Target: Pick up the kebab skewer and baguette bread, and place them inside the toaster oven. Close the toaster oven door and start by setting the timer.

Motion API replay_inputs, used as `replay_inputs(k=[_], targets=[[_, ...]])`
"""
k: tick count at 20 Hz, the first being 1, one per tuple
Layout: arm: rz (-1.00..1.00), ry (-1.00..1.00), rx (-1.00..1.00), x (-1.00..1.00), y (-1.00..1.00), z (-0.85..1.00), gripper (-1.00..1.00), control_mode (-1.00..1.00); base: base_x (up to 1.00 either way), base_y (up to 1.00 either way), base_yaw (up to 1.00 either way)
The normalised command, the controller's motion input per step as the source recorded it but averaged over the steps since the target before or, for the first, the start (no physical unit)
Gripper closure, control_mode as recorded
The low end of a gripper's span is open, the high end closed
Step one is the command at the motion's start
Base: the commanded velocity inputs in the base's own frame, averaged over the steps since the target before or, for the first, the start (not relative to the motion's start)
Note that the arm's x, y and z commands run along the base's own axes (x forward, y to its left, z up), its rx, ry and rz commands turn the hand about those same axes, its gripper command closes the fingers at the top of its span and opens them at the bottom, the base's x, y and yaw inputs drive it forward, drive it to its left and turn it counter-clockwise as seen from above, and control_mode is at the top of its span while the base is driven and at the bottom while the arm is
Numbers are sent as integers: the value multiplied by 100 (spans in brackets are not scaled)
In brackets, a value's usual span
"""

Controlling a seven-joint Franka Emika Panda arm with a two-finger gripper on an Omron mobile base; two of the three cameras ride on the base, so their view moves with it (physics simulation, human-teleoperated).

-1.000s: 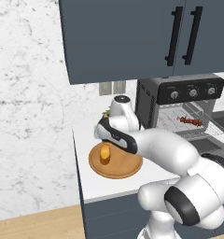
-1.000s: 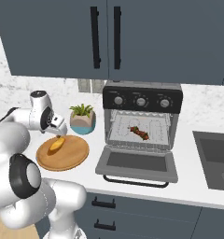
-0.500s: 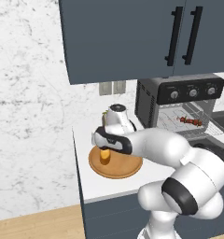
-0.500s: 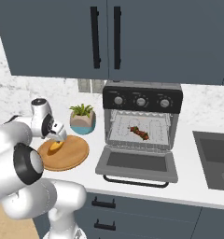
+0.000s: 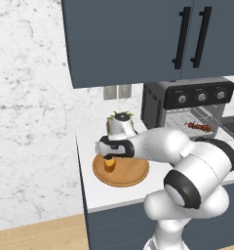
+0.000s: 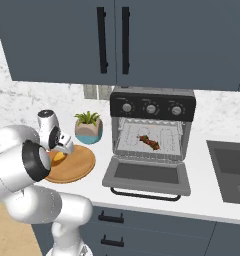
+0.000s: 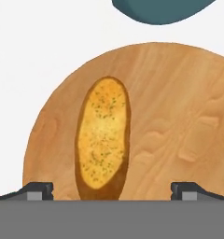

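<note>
STEP: grasp baguette bread (image 7: 103, 140) | BREAD: flat on wooden plate (image 7: 179, 116) on worktop | HAND (image 7: 111, 189): fully open, empty, above bread | ADVICE: descend straight, centre loaf between fingers, close across its narrow width.

The near end of the baguette bread (image 7: 102, 140), closest to the gripper (image 7: 111, 191), was hidden behind the gripper body at the hand view's lower edge. In the right base view the arm hid part of the loaf and the left side of the wooden plate (image 6: 79, 165). A blue-green pot (image 7: 163, 10) beyond the plate was cropped at the top.
</note>
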Motion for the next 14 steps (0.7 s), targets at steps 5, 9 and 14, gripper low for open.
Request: replay_inputs(k=[5, 9, 14], targets=[[0, 0, 0, 21, 6, -15, -100, -100, 0, 0, 0], [0, 0, 0, 16, 9, -19, -100, -100, 0, 0, 0], [0, 0, 0, 11, 6, -19, -100, -100, 0, 0, 0]])
